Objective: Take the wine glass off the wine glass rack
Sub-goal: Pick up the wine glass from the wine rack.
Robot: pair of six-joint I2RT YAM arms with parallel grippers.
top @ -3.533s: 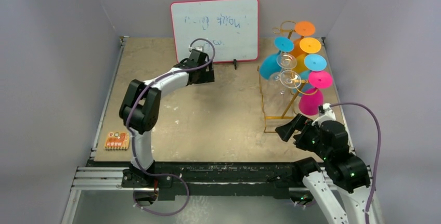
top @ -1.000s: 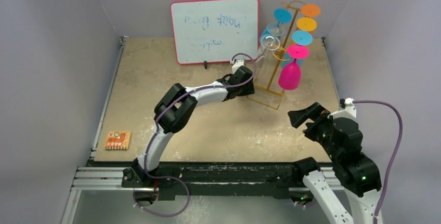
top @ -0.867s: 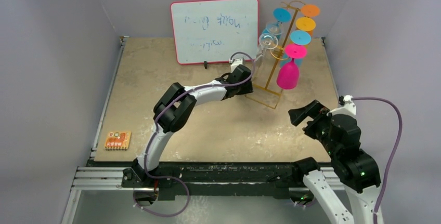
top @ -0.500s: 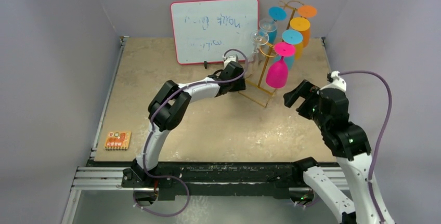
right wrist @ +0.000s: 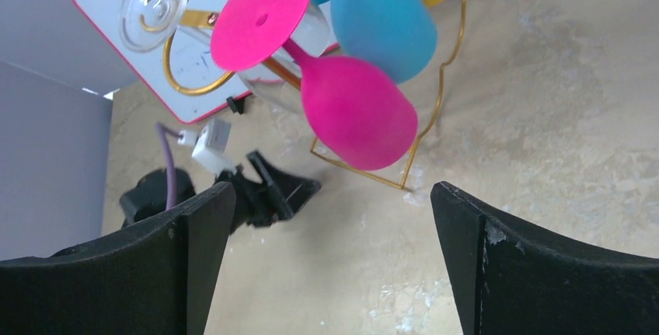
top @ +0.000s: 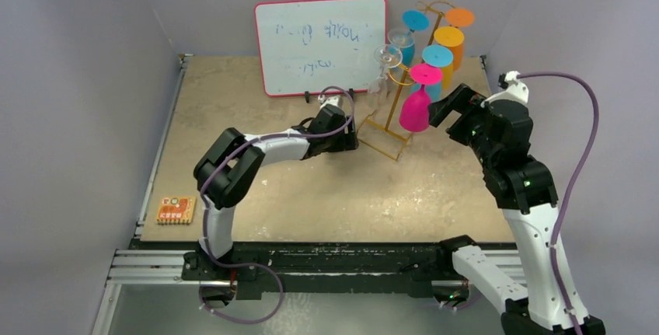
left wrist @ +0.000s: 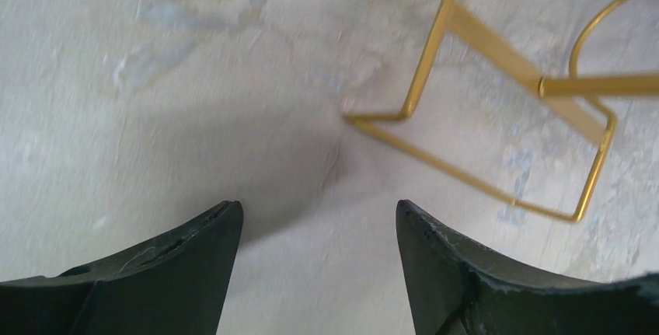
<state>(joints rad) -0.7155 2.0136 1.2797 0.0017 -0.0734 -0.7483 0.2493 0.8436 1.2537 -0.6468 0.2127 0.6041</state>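
Pink glass (right wrist: 353, 121) looks like the one to take, as it hangs nearest the open jaws. It is upside down on the right side of the rack (left wrist: 598, 85), which stands at the back of the table (left wrist: 155, 78), right of centre. Its foot is caught in a gold loop and its bowl is lowest.

From the right wrist, the glass lies straight ahead of the right gripper (right wrist: 332, 191), roughly centred between the two fingers but apart from both. Its long axis slants in that view: the foot is up and to the left, and the stem runs down and right into the bowl. A blue glass (right wrist: 381, 24) hangs just behind, close to the pink bowl.

The right jaws stand wide apart with nothing in them. This arm is clearly the nearer one to the glass, and its opening seems wide enough to take the bowl.

The left gripper (left wrist: 317, 209) sits low over the table, just beside the near corner of the rack's wire base. Its jaws are apart and empty, touching nothing. From there it could steady the base, but it is well below any glass.

The coming move likely calls for the right jaws to advance around the bowl or stem, then draw the foot out along the loop.
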